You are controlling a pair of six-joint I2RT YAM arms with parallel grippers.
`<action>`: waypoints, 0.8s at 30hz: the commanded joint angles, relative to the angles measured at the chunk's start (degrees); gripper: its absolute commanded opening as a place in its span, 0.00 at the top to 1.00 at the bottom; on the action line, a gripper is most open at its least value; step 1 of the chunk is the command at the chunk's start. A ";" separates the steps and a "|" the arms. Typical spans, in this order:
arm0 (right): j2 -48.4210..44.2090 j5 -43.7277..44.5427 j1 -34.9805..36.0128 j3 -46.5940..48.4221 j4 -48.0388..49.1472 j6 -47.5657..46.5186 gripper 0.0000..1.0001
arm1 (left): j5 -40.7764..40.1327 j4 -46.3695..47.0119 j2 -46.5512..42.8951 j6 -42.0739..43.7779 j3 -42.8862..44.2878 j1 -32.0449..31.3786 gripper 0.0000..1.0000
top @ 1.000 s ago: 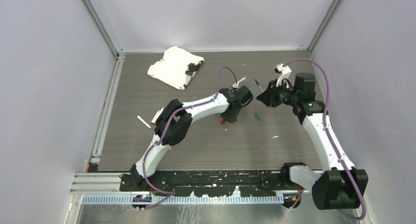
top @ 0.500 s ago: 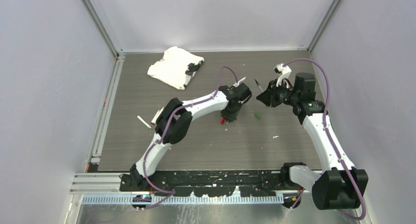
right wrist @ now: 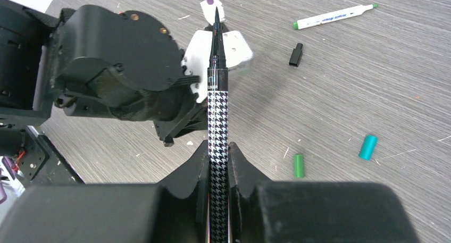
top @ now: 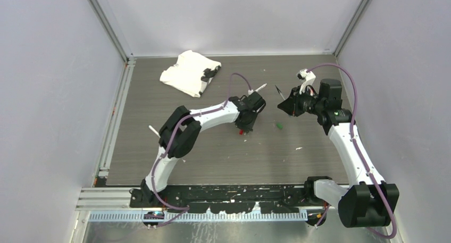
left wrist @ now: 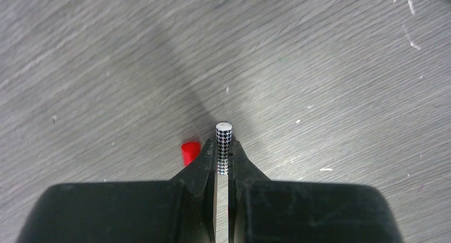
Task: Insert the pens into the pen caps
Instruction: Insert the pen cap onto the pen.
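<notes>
My left gripper (left wrist: pixel 224 145) is low over the table and shut on a short houndstooth-patterned cylinder (left wrist: pixel 224 139) with a white end, which looks like a pen cap. A red pen cap (left wrist: pixel 189 151) lies on the table just beside the left finger, also seen as the red cap (top: pixel 241 131) in the top view. My right gripper (right wrist: pixel 218 147) is shut on a houndstooth pen (right wrist: pixel 217 110), whose black pointed tip aims at the left wrist. In the top view the right gripper (top: pixel 285 103) hovers right of the left gripper (top: pixel 245 125).
A green cap (right wrist: pixel 299 165), a teal cap (right wrist: pixel 367 147), a black cap (right wrist: pixel 295 55) and a white pen with a green tip (right wrist: pixel 332 16) lie on the table. A white cloth (top: pixel 186 73) sits at the back left. Another white pen (top: pixel 155 131) lies near the left elbow.
The left wrist has shifted a little to the left and its jaws have closed further. The right arm and its pen have not moved.
</notes>
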 commanded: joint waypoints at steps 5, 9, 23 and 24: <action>-1.72 -5.51 -0.05 -0.60 2.97 -0.54 0.99 | -2.73 20.66 -16.46 -5.89 -17.35 0.75 0.99; -2.67 -9.71 -0.05 -1.88 4.57 -0.62 0.99 | -3.42 33.48 -27.43 -8.10 -28.11 0.83 0.99; -3.87 -28.70 1.73 -7.58 16.37 4.64 0.99 | -13.43 84.34 -65.59 -13.08 -74.61 1.18 0.99; -3.92 -29.49 2.28 -7.88 17.25 5.04 0.99 | -12.91 90.12 -67.08 -13.35 -77.29 1.26 0.99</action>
